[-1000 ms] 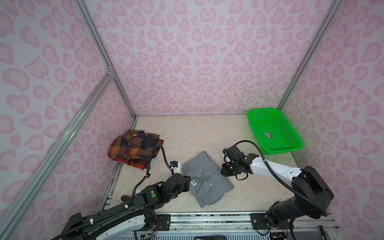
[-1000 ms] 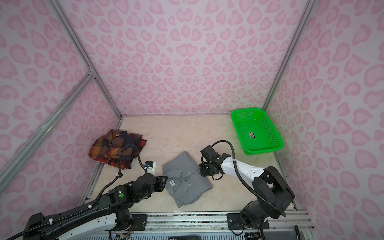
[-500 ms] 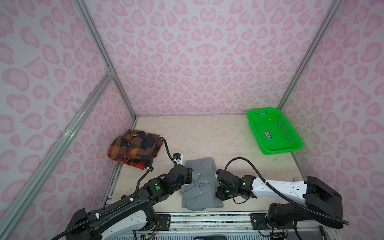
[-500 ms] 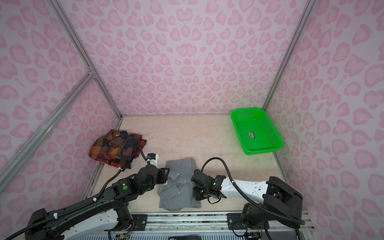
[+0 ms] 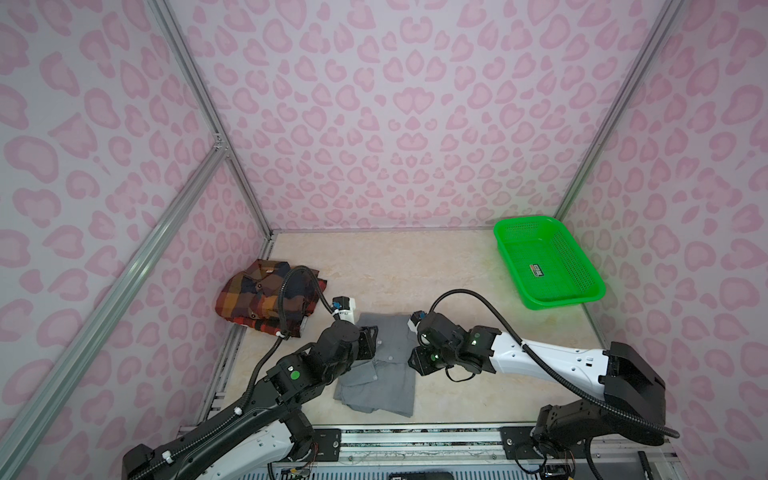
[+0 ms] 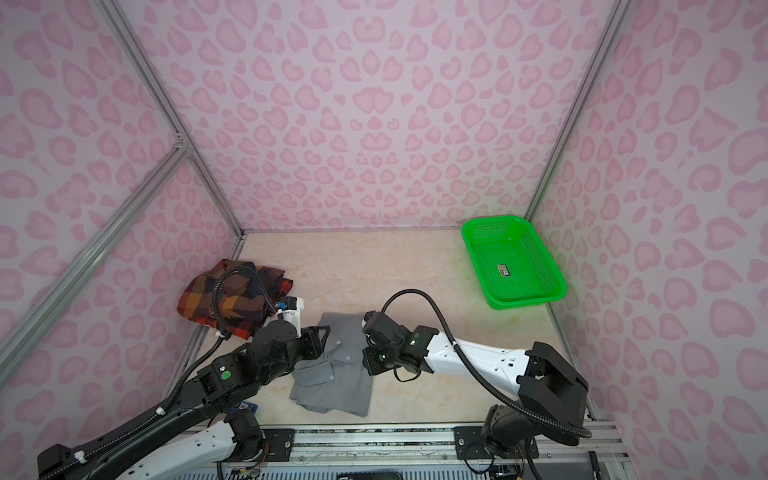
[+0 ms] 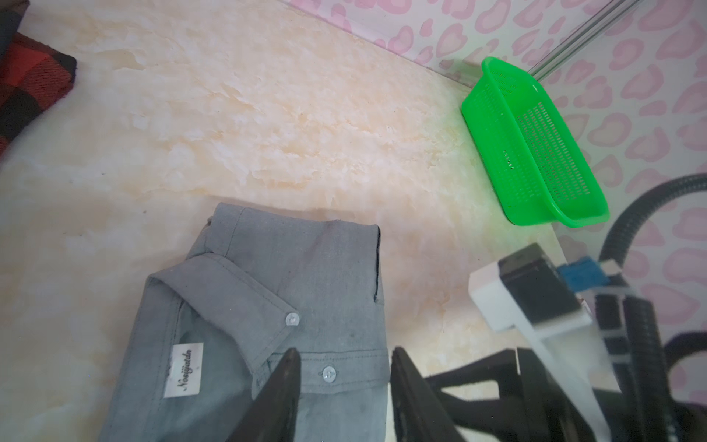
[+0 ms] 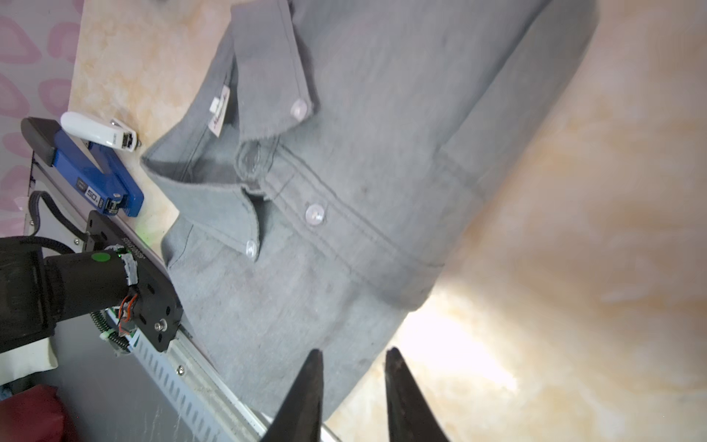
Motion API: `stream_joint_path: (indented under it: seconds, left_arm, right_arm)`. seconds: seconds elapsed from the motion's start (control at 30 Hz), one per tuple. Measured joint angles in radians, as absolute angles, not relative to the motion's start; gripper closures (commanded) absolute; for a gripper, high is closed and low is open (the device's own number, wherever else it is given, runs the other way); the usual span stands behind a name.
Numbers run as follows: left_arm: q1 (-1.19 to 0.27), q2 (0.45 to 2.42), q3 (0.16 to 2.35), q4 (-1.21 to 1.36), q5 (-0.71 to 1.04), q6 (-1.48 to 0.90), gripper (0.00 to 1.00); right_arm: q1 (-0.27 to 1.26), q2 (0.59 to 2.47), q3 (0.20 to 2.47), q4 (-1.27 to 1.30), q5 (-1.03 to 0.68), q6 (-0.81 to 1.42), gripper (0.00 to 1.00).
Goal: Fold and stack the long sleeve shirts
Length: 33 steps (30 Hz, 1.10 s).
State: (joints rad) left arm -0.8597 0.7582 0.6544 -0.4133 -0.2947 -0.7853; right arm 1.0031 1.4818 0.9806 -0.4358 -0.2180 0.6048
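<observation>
Turned since a second ago, the gray shirt [image 5: 384, 376] lies between left pincer [image 7: 344, 354] and right pincer [image 8: 354, 354], both part-open and empty.

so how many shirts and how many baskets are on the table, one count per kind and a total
shirts: 3 (gray shirt, plaid shirt, red-and-black checked shirt)
baskets: 1 (green basket)
total: 4
</observation>
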Motion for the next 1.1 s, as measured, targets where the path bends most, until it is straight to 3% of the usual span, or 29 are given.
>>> stream_joint_path:
  seconds: [0.23, 0.47, 0.63, 0.8, 0.93, 1.03, 1.1]
  left_arm:
    - [-0.860, 0.702, 0.650, -0.493, -0.318, -0.812, 0.57]
    - [-0.860, 0.667, 0.647, -0.536, -0.325, -0.831, 0.57]
    - [-0.860, 0.679, 0.643, -0.537, -0.321, -0.838, 0.57]
    - [-0.860, 0.729, 0.643, -0.518, -0.294, -0.837, 0.57]
    - [-0.860, 0.779, 0.644, -0.487, -0.266, -0.816, 0.56]
    - [-0.860, 0.822, 0.644, -0.451, -0.230, -0.803, 0.53]
    - [-0.860, 0.863, 0.645, -0.425, -0.199, -0.795, 0.49]
  right_arm:
    - [0.981, 1.740, 1.206, -0.493, -0.258, 0.392, 0.76]
    - [0.954, 1.958, 1.293, -0.492, -0.232, 0.338, 0.84]
    - [0.785, 1.895, 1.124, -0.312, -0.218, 0.513, 0.90]
    - [0.571, 1.683, 0.794, -0.087, -0.183, 0.743, 0.91]
    - [0.537, 1.513, 0.627, -0.041, -0.114, 0.889, 0.72]
    - [0.633, 1.457, 0.628, -0.103, -0.087, 0.966, 0.55]
    - [0.716, 1.455, 0.692, -0.151, -0.105, 1.008, 0.49]
